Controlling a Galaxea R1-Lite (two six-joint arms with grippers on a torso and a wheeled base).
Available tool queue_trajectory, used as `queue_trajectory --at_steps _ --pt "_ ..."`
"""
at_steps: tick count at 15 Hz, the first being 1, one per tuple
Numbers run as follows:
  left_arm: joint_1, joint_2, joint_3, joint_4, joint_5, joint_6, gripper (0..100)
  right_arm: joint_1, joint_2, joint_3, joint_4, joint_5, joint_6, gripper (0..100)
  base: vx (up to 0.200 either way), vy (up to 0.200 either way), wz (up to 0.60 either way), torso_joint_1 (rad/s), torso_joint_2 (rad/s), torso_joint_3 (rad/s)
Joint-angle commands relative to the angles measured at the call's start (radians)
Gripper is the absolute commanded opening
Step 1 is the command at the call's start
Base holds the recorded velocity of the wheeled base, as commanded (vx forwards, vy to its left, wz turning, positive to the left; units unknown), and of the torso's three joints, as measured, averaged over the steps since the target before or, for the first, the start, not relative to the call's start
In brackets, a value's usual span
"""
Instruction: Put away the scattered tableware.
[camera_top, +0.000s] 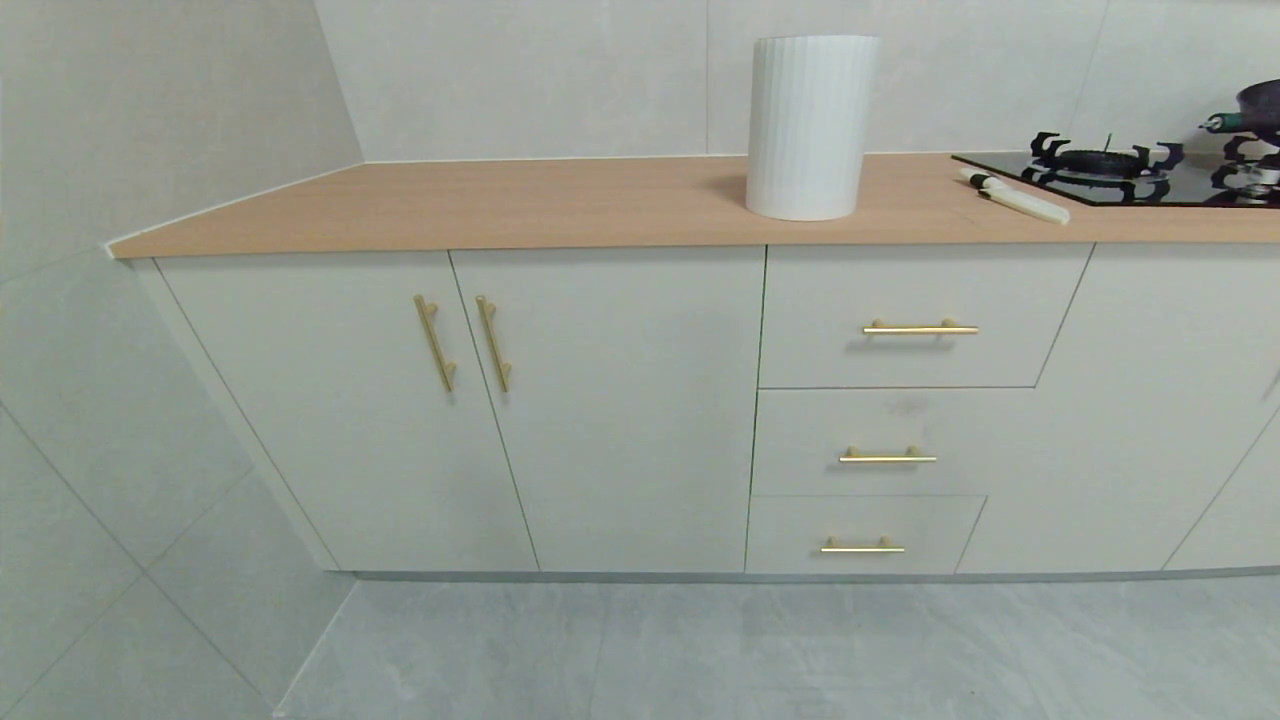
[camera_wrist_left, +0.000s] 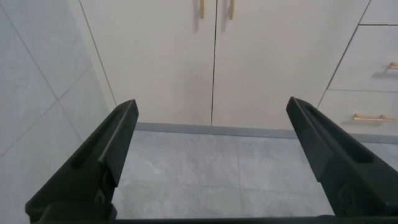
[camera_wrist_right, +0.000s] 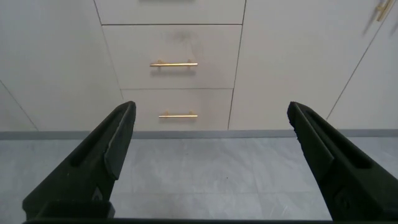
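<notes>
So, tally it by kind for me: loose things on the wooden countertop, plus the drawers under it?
White ribbed canister: 1
White knife: 1
Drawers: 3
Total: 5

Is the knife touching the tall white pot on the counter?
Apart. The head view shows a stretch of bare counter between the knife and the tall white pot.
</notes>
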Motion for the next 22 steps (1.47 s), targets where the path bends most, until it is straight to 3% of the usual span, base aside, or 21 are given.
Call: queue_trajectory --at_steps 1,8,22 --pt "0.000 0.000 0.000 0.000 0.000 -0.001 100 0.000 0.003 0.000 0.003 0.004 0.018 100 0.000 0.000 0.00 0.000 0.00 0.000" --pt "0.000 0.000 0.000 0.000 0.000 0.001 100 0.000 0.003 0.000 0.003 0.004 0.021 100 0.000 0.000 0.00 0.000 0.00 0.000" --pt "0.000 0.000 0.000 0.000 0.000 0.001 100 0.002 0.003 0.000 0.003 0.019 0.018 100 0.200 0.000 0.00 0.001 0.00 0.003"
